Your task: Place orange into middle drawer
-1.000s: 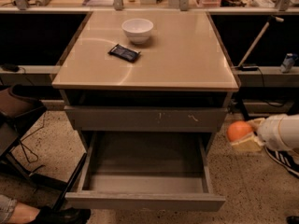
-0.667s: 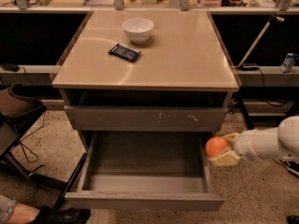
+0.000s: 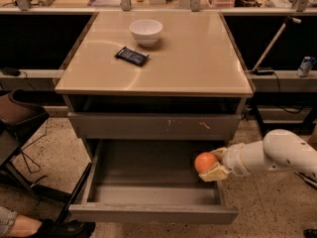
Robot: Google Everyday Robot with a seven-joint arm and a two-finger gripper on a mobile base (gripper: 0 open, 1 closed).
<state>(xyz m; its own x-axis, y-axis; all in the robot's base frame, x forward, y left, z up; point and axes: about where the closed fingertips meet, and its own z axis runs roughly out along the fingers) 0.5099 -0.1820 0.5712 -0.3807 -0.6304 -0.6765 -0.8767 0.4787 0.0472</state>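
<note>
The orange [image 3: 204,161] is round and bright, held in my gripper [image 3: 209,163], whose beige fingers [image 3: 214,174] close on it from above and below. My white arm [image 3: 270,155] reaches in from the right. The orange hangs over the right end of the middle drawer [image 3: 148,182], a wide grey tray pulled out toward the camera with a plain front panel [image 3: 153,214]. The tray looks empty inside. Whether the orange touches the drawer's right wall I cannot tell.
Above the open drawer is a shut grey drawer front with white scratches [image 3: 168,125]. On the beige cabinet top [image 3: 198,63] stand a white bowl [image 3: 146,31] and a dark packet [image 3: 132,55]. A chair [image 3: 20,118] and a shoe [image 3: 64,228] are left; a can [image 3: 307,66] is right.
My arm has moved left with the orange, from beside the cabinet's right side to over the right end of the open drawer tray.
</note>
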